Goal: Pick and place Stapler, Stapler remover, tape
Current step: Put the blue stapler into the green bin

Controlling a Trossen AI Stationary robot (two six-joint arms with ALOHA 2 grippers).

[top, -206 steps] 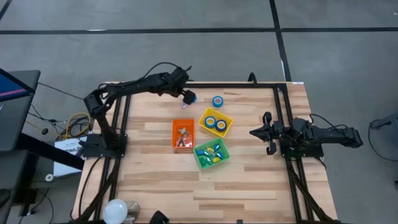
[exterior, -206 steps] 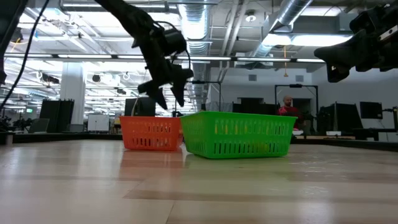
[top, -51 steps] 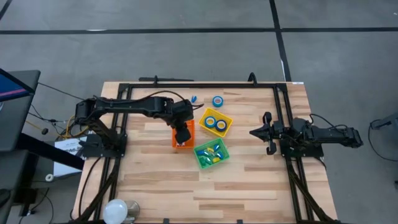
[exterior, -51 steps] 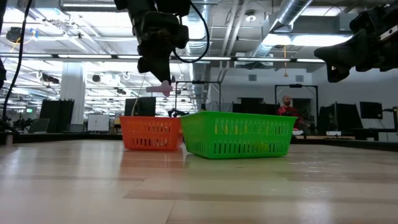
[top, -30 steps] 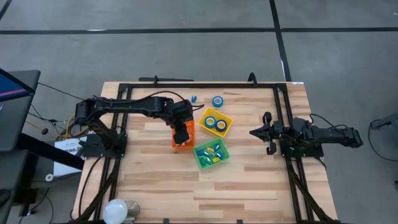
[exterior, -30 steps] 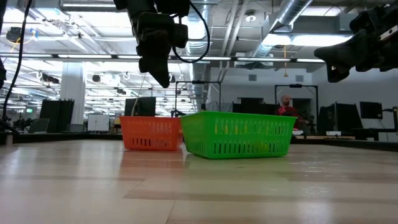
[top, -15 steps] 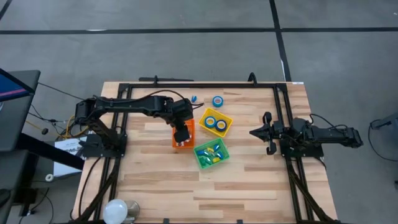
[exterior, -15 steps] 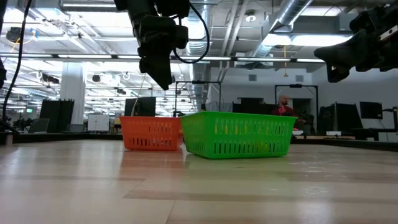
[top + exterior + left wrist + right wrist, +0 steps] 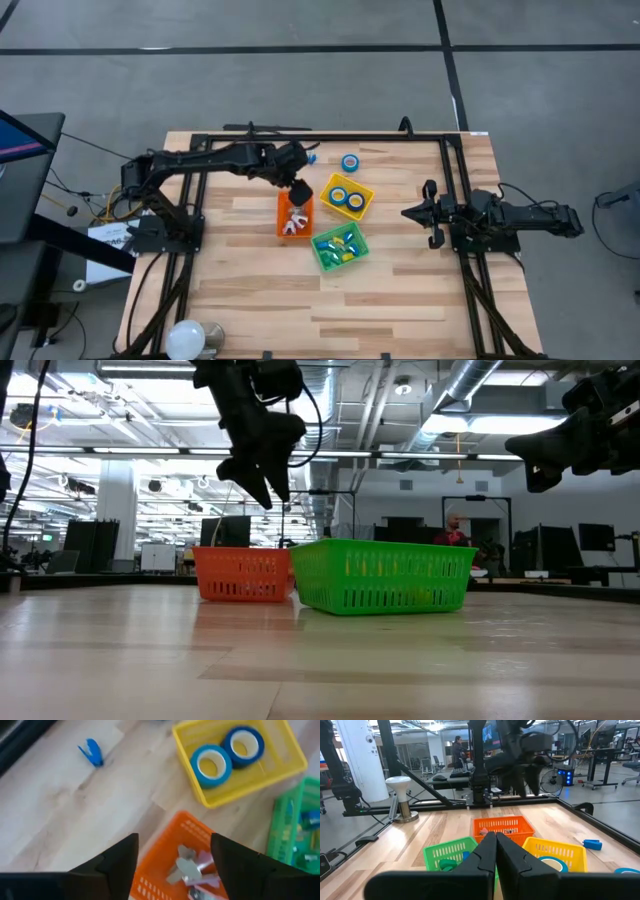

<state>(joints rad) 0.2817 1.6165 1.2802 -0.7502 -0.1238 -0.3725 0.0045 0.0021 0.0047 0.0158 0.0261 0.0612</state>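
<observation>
Left pincer (image 9: pixel 297 187) spread and empty, now lifted off the orange bin (image 9: pixel 281 226) at frame centre, pale remover (image 9: pixel 296 220) newly dropped inside, blue remover (image 9: pixel 312 158) and loose tape (image 9: pixel 350 162) at upper centre of tabletop (image 9: pixel 250 290) likely next; right pincer (image 9: pixel 412 212) pressed together.

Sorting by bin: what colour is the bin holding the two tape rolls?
Yellow; the bin with both tape rolls shows best in the left wrist view.
</observation>
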